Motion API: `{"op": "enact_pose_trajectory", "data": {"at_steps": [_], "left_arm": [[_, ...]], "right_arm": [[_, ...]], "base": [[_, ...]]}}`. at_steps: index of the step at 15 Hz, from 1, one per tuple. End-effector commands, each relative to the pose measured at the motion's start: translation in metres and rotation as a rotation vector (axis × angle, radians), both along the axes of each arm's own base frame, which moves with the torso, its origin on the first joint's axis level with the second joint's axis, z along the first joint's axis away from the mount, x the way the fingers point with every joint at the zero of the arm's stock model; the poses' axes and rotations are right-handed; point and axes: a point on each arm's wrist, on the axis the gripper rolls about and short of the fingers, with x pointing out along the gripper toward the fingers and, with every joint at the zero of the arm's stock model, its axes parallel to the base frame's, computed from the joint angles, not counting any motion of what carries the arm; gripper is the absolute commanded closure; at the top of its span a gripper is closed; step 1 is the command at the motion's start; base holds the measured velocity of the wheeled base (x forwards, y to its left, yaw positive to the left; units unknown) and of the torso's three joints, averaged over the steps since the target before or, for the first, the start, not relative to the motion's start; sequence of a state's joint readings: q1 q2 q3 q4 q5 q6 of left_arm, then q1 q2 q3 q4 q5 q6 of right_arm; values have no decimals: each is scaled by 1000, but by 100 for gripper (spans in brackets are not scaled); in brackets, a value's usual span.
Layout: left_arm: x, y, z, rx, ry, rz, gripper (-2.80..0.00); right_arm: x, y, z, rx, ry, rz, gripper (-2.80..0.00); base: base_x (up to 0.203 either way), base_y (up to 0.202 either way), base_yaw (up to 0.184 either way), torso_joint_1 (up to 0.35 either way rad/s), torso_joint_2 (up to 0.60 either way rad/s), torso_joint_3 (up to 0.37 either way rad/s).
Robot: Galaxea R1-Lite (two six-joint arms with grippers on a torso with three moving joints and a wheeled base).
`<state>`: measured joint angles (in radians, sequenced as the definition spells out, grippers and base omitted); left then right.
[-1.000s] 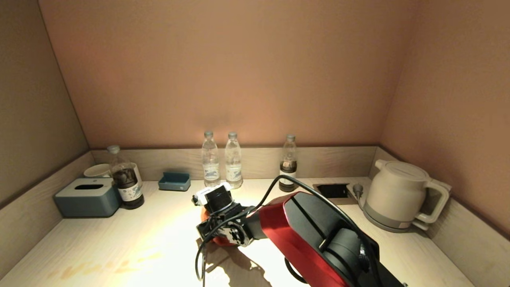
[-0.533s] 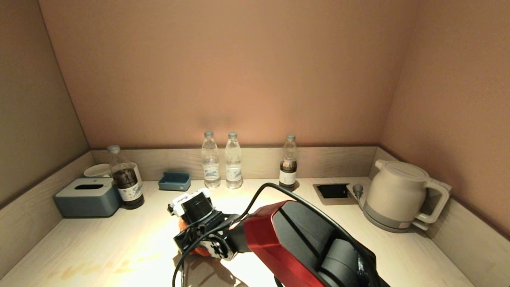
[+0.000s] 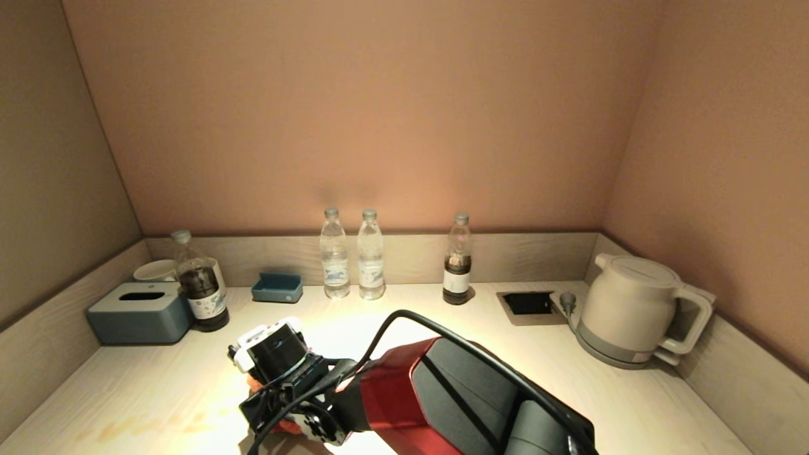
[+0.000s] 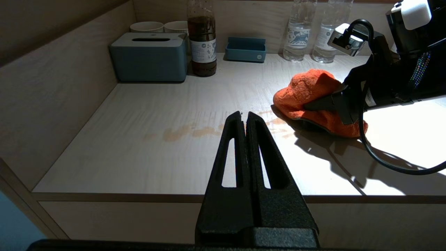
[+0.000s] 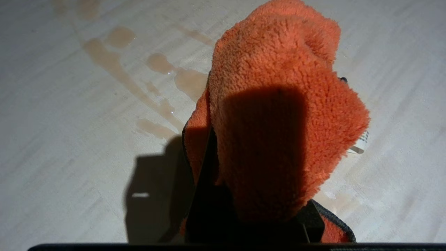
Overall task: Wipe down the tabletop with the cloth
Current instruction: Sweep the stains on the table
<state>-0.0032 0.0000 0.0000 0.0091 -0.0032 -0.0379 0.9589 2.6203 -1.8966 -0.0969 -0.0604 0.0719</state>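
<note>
Because the spill (image 4: pixel 195 130) lies in a tan streak along the near left part of the tabletop (image 3: pixel 145 385), the right gripper (image 4: pixel 322 104) reaches across to about 7 o'clock from the table's middle, with the cloth (image 4: pixel 310 96) pinched between its jaws and pressed onto the wood. Bunched into an orange wad, the cloth gives a thick pad under the fingers; in the right wrist view it drapes over the jaws, and its leading edge touches the nearest blotches (image 5: pixel 190 82), so I judge the wiping stroke is just meeting the stain, with most of it yet to be covered. Off the table's near edge at roughly 7 o'clock, the left gripper (image 4: pixel 244 116) hangs idle with its jaws closed together on nothing, kept clear of the sweep.

Farther back, everything stands against the upstand, which leaves the middle open for wiping. At 10 o'clock sit the tissue box (image 3: pixel 139 313), a dark bottle (image 3: pixel 201 291) just beside it, and cups (image 3: pixel 155 270) behind. A small blue tray (image 3: pixel 277 288) rests at 11 o'clock, two water bottles (image 3: pixel 352 256) stand side by side at 12, and another dark bottle (image 3: pixel 457 260) at 1. The kettle (image 3: pixel 635 309) occupies 3 o'clock, next to a recessed socket (image 3: pixel 529 303). A stroke carried on leftward would, I think, stay well apart from all of these.
</note>
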Motion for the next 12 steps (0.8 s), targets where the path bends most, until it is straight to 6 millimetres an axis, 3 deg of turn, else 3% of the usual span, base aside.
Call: {"op": "enact_pose_trajectory", "data": {"at_steps": [1,8,12], "left_arm": [[0,0,0,0,0,0,0],[0,0,0,0,0,0,0],[0,0,0,0,0,0,0]], "right_arm": [[-13,3,5,7,22,8,0],[-29,-10,0,-49,69,15,0],[-13,-32,0,-69,86,-40,0]], "base": [[0,0,0,0,0,0],[0,0,0,0,0,0],[0,0,0,0,0,0]]}}
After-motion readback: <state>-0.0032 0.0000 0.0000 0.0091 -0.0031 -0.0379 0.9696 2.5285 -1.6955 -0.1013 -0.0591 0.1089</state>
